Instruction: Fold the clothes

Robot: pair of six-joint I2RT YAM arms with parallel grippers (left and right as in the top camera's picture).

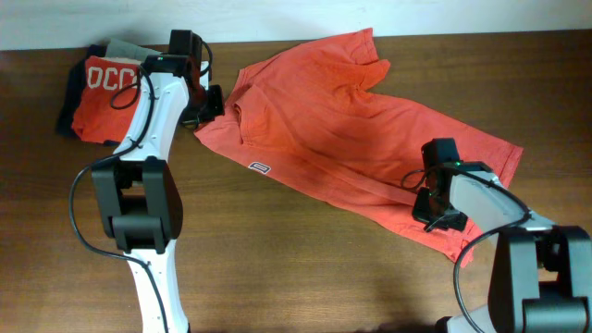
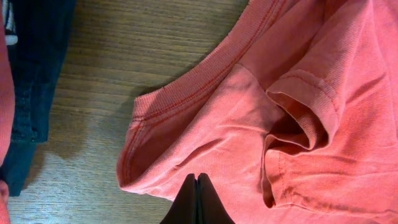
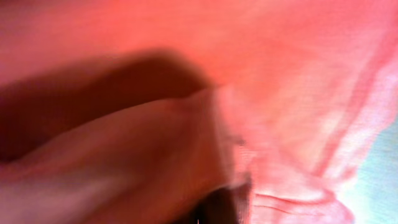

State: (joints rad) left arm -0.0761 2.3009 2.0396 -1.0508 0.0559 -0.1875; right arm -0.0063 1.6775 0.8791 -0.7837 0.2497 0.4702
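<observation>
- You will find the T-shirt (image 1: 351, 120) crumpled diagonally across the bench (image 1: 296, 277).
- Left fingers (image 2: 188, 202): closed at its left edge.
- Right fingers (image 3: 217, 211): closed against its lower-right edge; you cannot confirm a grip.

Blurred close-up of a coral-red shirt (image 3: 292, 74) filling nearly the whole frame. A dark shadowed fold crosses its left side, and a stitched seam runs down the right. At the bottom edge, the dark right gripper (image 3: 208, 211) pinches gathered cloth. A pale surface (image 3: 380, 186) shows in the lower right corner.
</observation>
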